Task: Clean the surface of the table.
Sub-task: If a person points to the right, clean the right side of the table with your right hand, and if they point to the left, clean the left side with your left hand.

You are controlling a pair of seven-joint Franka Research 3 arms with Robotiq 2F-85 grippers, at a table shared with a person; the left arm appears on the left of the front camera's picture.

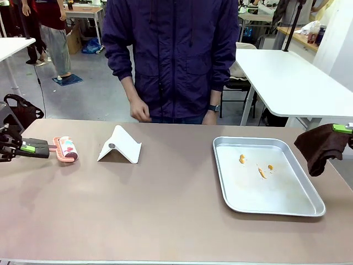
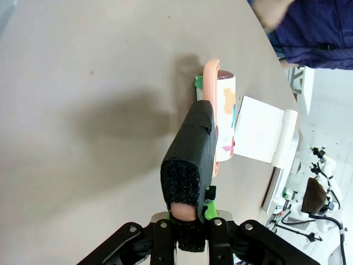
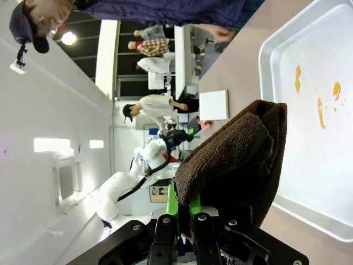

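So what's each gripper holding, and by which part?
The left gripper clamps the lint roller by the end of its black handle; the right gripper pinches the brown cloth at one edge, rest hanging.

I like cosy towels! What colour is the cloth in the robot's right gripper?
The cloth is dark brown, clearest in the right wrist view.

silver tray (image 1: pixel 287 194), orange smears (image 1: pixel 261 173) inside; white stand (image 1: pixel 119 147)

left gripper (image 1: pixel 26 148): is showing black links, green pads | right gripper (image 1: pixel 343 128): is showing green pads, silver screws | person (image 1: pixel 171 55): is wearing a dark purple jacket, dark wristwatch (image 1: pixel 214 108)
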